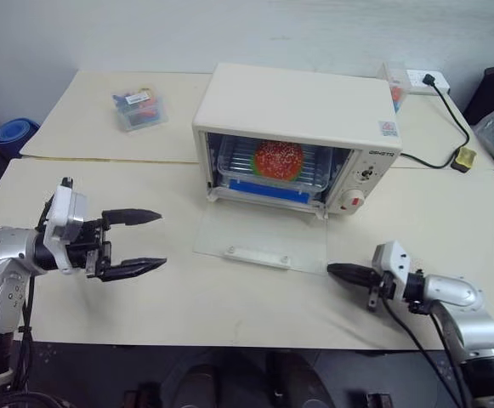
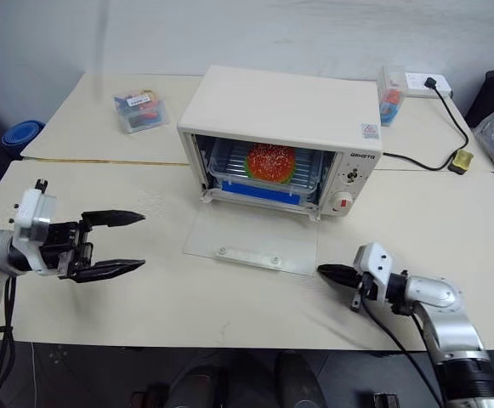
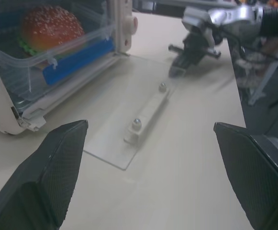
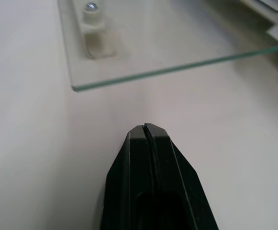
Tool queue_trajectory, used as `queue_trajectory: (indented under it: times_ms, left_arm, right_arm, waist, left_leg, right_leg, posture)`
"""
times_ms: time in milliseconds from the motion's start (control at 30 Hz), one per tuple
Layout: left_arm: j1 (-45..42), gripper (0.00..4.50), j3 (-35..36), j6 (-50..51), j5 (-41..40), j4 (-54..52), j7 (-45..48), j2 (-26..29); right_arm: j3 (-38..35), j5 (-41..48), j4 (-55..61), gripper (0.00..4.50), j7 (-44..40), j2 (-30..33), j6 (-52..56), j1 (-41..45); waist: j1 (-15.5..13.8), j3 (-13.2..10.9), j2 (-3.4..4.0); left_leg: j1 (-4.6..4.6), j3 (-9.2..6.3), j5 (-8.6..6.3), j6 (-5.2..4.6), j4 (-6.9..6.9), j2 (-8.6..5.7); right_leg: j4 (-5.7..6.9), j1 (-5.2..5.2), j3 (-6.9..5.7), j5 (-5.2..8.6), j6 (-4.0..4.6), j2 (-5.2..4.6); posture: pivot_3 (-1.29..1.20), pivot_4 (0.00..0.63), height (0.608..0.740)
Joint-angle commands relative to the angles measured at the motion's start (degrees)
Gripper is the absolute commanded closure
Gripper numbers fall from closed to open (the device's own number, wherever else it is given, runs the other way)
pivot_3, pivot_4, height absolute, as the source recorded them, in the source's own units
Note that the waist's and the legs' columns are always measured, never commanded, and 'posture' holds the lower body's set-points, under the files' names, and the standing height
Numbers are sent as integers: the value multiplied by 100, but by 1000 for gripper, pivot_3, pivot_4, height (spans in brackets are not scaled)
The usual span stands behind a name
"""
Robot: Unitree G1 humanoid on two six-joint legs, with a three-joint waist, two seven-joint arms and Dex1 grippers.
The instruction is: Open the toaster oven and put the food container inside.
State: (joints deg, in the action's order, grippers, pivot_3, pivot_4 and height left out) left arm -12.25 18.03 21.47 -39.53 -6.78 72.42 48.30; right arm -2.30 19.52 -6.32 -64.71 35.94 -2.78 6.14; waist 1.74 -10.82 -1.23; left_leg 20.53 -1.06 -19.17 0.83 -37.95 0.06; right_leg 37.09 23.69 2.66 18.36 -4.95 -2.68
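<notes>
1. Left eye view: the cream-white boxy toaster oven (image 1: 302, 115) stands at 12 o'clock on the pale beige table (image 1: 229, 297), its glass drop-down door (image 1: 264, 238) lowered flat onto the tabletop toward 6 o'clock, with the door's white bar handle (image 1: 257, 255) near the door's free edge.
2. The clear rectangular plastic food container (image 1: 268, 168), blue-clipped and holding a sesame-bun burger over green lettuce, sits inside the oven cavity on the rack, behind the door opening.
3. The left gripper (image 1: 136, 242) hovers at 9 o'clock of the door, well apart from it; its two black fingers (image 1: 132, 216) are spread wide and hold nothing.
4. The right gripper (image 1: 342, 272) lies at 4 o'clock of the door, just beside the door's near corner; the right wrist view shows its fingers (image 4: 146, 163) pressed together and empty, with the door's glass edge (image 4: 177, 69) ahead of the tip.
5. Open tabletop runs between the two grippers along the table's near edge, at 6 o'clock of the door.
6. At 10 o'clock, well apart from the oven, rests a small clear box of colourful items (image 1: 140, 109).
7. At 2 o'clock, a black power cable (image 1: 451, 127) runs from a white power strip (image 1: 421, 81) and curves to the oven's right side.
</notes>
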Motion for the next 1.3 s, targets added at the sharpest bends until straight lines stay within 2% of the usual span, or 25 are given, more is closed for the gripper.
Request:
queue_trajectory:
  times_ms: [33, 200, 400, 500, 567, 700, 833, 900, 1000, 1100, 1300]
  left_arm:
    - [-139, 23, 402, 284, -450, -264, -398, -53]
    - [-198, 23, 753, 478, -631, -338, -1082, -247]
    - [-64, 23, 974, 351, -501, -375, -1740, -527]
    - [230, 23, 841, -161, 133, -297, -1880, -554]
    - [612, 23, 696, -511, 594, -203, -1752, -462]
    - [1243, 0, 743, -918, 918, -198, -1544, -389]
    - [1962, 0, 1001, -1279, 1193, -247, -1534, -424]
    - [2260, 0, 1052, -1496, 1398, -178, -1571, -489]
    - [2331, 0, 1037, -1628, 1454, -103, -1646, -537]
    - [2324, 0, 999, -1746, 1495, -49, -1728, -597]
    - [2355, 0, 924, -1866, 1468, -63, -1858, -758]
  right_arm:
    - [-135, 446, 522, 4500, 185, -323, 35, 122]
    - [-534, 1168, 1030, 4500, 846, -838, 534, 397]
    - [-905, 1912, 1442, 4500, 1452, -1108, 1123, 961]
    - [-1084, 2188, 1380, 4500, 1681, -1119, 1384, 1389]
    - [-1102, 2145, 1303, 4500, 1413, -892, 1393, 1473]
    - [-988, 1862, 1390, 3683, 746, -435, 1194, 1073]
    - [-1007, 1452, 1439, 2079, -254, 98, 546, 168]
    - [-1088, 1244, 1345, 1798, -673, 245, 122, -299]
    - [-1176, 1136, 1142, 1072, -674, 231, -230, -476]
    - [-1196, 1072, 967, 144, -689, 224, -456, -557]
    - [-1303, 1021, 914, 65, -124, 11, -588, -561]
  waist:
    - [6, 0, 0]
    - [1, 0, 0]
    - [-12, 0, 0]
    - [0, 0, 0]
    - [13, 1, 3]
    - [-26, 2, 1]
    - [-17, 2, 1]
    - [-10, 2, 2]
    - [-10, 3, 1]
    - [-3, 3, 1]
    - [-11, 3, 1]
  left_leg:
    - [0, 0, 0, 1, 0, 1]
    - [-2, -3, 1, 6, 0, 2]
    - [-1, -6, 1, 8, 0, 2]
    - [0, -7, 0, 10, 0, 2]
    - [0, -1, 0, 10, 1, 1]
    - [2, -1, -4, 3, 13, 5]
    - [10, -2, -8, -6, 12, 2]
    - [1, -2, -7, -8, 9, -1]
    - [-23, 1, -7, -7, 57, 2]
    - [-28, 8, -4, -5, 40, 2]
    - [-32, 5, -2, -3, 42, 2]
  right_leg:
    - [0, 0, 0, 0, 0, 0]
    - [3, 1, 0, 0, 0, 1]
    - [-1, 0, -3, 0, 0, -1]
    - [-3, 1, -5, 0, 0, 0]
    - [-3, 2, 0, 0, 0, 0]
    - [-23, 1, -2, 1, 1, 0]
    - [-29, -1, -4, 1, 1, -9]
    - [-21, -6, -3, -1, -1, -12]
    - [-51, -19, -3, 3, 5, -9]
    - [-29, -22, 4, 2, 3, -8]
    - [-23, -22, 4, 2, 4, -9]
  posture:
    - [0, 150, 740]
    - [0, 150, 740]
    - [0, 150, 740]
    - [0, 150, 740]
    - [0, 150, 740]
    - [0, 150, 740]
    - [0, 150, 740]
    - [0, 150, 740]
    - [0, 150, 740]
    - [0, 150, 740]
    - [0, 150, 740]
